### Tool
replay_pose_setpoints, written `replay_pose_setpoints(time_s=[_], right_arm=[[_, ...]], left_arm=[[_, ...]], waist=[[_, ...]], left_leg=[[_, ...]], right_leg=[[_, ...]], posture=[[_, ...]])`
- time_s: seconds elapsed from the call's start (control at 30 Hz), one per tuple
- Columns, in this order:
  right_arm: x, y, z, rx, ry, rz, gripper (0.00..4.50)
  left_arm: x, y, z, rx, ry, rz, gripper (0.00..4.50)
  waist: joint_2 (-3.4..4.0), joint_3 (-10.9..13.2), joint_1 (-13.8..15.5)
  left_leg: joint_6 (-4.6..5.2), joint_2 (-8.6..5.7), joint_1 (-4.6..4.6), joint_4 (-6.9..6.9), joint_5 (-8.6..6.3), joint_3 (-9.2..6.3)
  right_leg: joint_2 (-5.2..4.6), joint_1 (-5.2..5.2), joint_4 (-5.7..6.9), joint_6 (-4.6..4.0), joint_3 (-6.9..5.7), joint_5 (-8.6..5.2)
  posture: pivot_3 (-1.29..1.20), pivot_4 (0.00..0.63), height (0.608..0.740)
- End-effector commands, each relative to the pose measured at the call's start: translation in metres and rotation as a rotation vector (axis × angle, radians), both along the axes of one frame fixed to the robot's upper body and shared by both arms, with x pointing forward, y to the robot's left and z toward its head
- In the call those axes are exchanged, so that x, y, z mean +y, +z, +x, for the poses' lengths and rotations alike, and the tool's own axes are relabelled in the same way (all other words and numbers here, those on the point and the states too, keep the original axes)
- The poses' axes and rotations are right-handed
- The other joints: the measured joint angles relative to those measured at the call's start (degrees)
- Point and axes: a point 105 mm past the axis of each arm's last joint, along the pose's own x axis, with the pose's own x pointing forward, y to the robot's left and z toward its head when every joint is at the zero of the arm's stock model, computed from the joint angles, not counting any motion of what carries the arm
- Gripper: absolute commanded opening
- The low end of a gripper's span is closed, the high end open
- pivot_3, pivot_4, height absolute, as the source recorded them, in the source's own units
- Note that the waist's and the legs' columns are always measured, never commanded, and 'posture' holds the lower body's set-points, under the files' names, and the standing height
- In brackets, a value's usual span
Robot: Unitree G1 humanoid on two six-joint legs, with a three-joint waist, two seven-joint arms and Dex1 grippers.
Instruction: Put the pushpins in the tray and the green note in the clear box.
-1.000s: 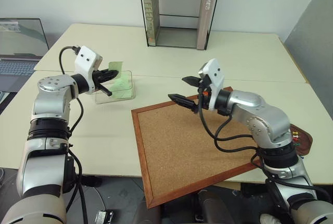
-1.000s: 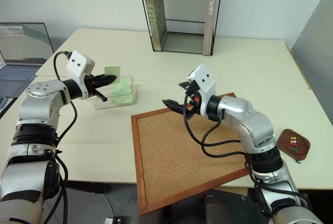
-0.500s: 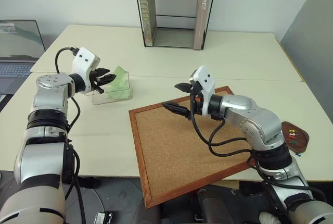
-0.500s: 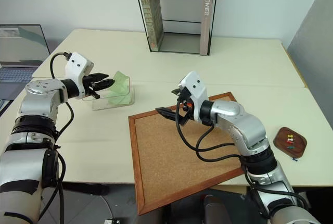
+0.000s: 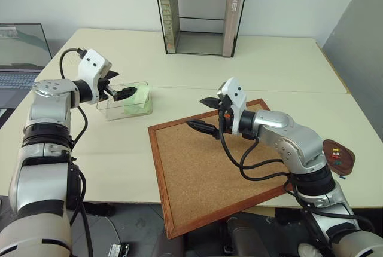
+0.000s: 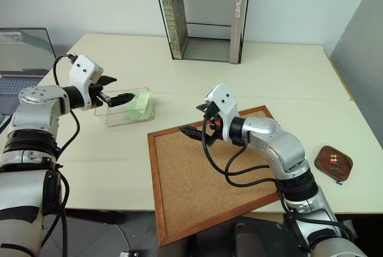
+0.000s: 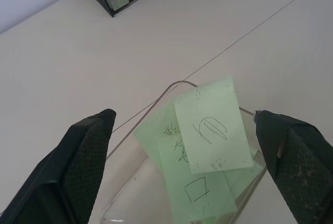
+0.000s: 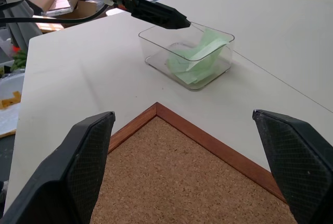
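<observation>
Lying inside the clear box point(image 6: 130, 111), the green note point(image 7: 210, 125) sits directly ahead of the left gripper point(image 6: 115, 89), whose 2 fingers are spread wide and empty above the box's near rim. The left arm reaches nearly level across the tabletop point(image 5: 197, 66). Over the corkboard point(image 5: 215, 167), the right gripper point(image 5: 204, 115) hangs spread and empty. All but one of the pushpins point(image 6: 335, 162) rest in the tray point(image 6: 326, 155).

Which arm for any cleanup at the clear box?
Left. Its open tool hangs right at the clear box, where the green note lies. The right tool is open over the corkboard.
</observation>
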Motion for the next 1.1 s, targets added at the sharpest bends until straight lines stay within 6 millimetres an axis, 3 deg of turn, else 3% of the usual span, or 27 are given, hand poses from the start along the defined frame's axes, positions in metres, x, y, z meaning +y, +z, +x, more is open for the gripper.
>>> replay_pose_setpoints(time_s=[0.03,0.27,0.37,0.53,0.67,0.83,1.1], right_arm=[[0.002,0.016,-0.001,-0.057,0.017,0.032,4.50],[0.002,0.020,-0.002,-0.075,0.031,0.049,4.50],[-0.002,0.023,-0.009,-0.108,0.069,0.065,4.50],[-0.022,0.023,-0.024,-0.161,0.098,0.076,4.50],[-0.051,0.016,-0.030,-0.181,0.035,0.065,4.50],[-0.094,-0.007,-0.032,-0.163,-0.105,-0.003,4.50],[-0.126,-0.037,-0.036,-0.180,-0.259,-0.019,4.50]], left_arm=[[0.001,0.011,-0.007,-0.011,-0.031,0.063,4.47],[0.011,0.021,-0.015,-0.059,-0.010,0.110,4.47],[-0.004,0.037,-0.023,-0.122,-0.079,0.062,4.47],[-0.046,0.050,-0.046,-0.191,-0.227,0.006,4.47],[-0.083,0.025,-0.061,-0.184,-0.266,0.004,4.47],[-0.123,-0.015,-0.086,-0.146,-0.298,-0.076,4.47],[-0.142,-0.056,-0.106,-0.084,-0.272,-0.159,4.47]], waist=[[0.00,0.00,-0.05],[0.00,0.00,-0.11],[0.00,0.00,0.07],[-0.01,0.00,0.25],[0.00,-0.01,0.35],[-0.04,0.00,0.42],[-0.03,0.01,0.30]], left_leg=[[0.00,0.00,0.00,0.00,0.00,0.00],[-0.01,0.01,0.00,0.01,0.00,-0.02],[-0.01,0.02,-0.02,0.01,0.01,-0.05],[-0.01,-0.01,-0.02,0.02,0.00,-0.02],[-0.01,-0.02,0.02,0.03,0.01,-0.03],[-0.02,0.01,0.15,0.03,0.01,-0.02],[-0.05,0.15,1.06,-0.11,0.05,0.04]], right_leg=[[0.00,0.00,0.00,0.00,0.00,0.00],[0.00,0.00,0.02,-0.01,0.04,0.01],[-0.01,0.00,0.01,-0.01,0.03,0.01],[-0.07,0.04,-0.05,-0.02,0.07,0.01],[-0.09,0.08,-0.03,-0.02,0.10,0.01],[-0.09,0.21,-0.02,0.20,0.14,-0.12],[0.05,0.93,0.00,0.16,0.17,-0.18]], posture=[[0.00,0.150,0.740],[0.00,0.150,0.740],[0.00,0.150,0.740],[0.00,0.150,0.740],[0.00,0.150,0.740],[0.00,0.150,0.740],[0.00,0.150,0.740]])
